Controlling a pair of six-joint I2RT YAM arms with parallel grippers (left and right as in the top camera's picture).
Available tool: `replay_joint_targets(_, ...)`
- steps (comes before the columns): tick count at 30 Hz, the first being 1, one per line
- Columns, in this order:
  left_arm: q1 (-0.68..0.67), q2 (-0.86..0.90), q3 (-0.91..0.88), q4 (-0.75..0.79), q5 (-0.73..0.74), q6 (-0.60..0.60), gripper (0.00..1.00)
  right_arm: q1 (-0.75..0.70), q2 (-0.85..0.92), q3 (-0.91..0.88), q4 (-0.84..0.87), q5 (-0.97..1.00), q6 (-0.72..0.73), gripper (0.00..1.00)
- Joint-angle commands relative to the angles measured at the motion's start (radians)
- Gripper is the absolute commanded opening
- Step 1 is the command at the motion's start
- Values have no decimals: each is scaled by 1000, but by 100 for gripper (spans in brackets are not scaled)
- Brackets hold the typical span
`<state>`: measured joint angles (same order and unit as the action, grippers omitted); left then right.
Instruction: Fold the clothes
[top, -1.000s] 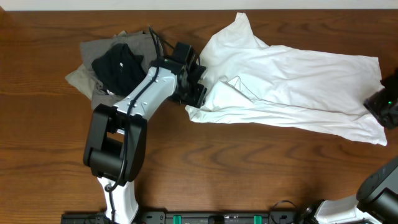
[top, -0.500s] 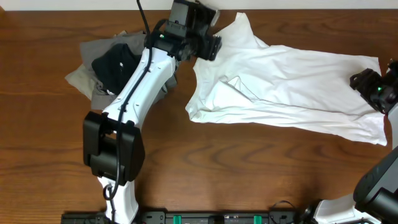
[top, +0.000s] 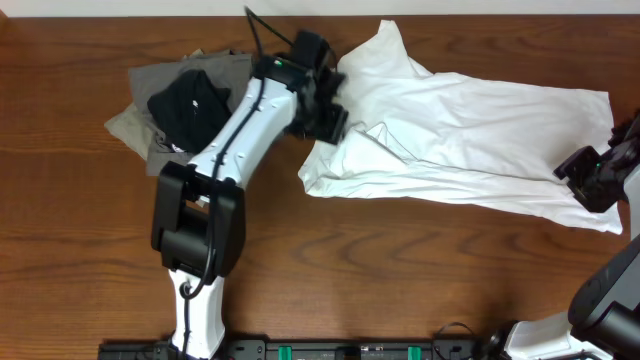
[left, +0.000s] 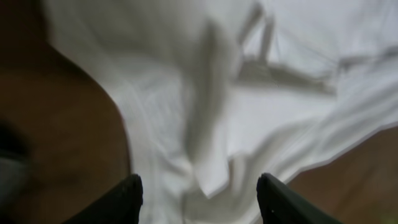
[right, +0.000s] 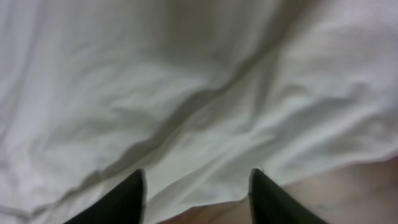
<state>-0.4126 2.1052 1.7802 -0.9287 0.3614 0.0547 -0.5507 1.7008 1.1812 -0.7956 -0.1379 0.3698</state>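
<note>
Farthest to the left of the left claw (top: 327, 112), a heap of grey-olive garments (top: 135, 122) lies crumpled on the wooden counter (top: 400, 270). A small black garment (top: 190, 105) is bunched on top of the heap. The left arm (top: 235, 150) rises from the counter's near edge and slants past this heap, its white link crossing the heap's right border.

The left claw hangs over the left edge of the white T-shirt (top: 470, 130), where the cloth is rumpled into folds. In its wrist view, which is blurred, its two dark fingertips (left: 127, 199) stand spread apart. White cloth shows beyond and between them, and nothing is pinched. Bare wood lies to the left of the claw and also at its lower right.

From the left claw the T-shirt stretches rightward across the counter in a long, loosely flattened shape. One peak of cloth points toward the far edge just right of the claw, and creases run along the shirt's length. It lies apart from the grey-olive heap, with the left arm between them.

The right claw (top: 585, 180) sits at the T-shirt's right end, over the lower corner of the cloth. Its wrist view shows its fingertips (right: 134, 196) held spread, with wrinkled white cloth filling the space ahead. The cloth's edge runs just in front of the tips, a strip of wood shows to the claw's right, and the claw holds nothing.
</note>
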Motion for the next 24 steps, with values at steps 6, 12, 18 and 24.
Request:
replay_joint_targets(6,-87,-8,-176,-7,-87,57,65,-51,11,-57,10,64,42,76)
replay_joint_targets(12,-90,-8,-303,67,-151,57,59,-121,35,-106,56,49,56,73)
replay_joint_targets(18,-89,-8,-307,42,-204,52,13,-123,71,-177,214,43,55,70)
replay_joint_targets(24,-85,-8,-306,-17,-264,33,6,-126,116,-228,226,103,56,46)
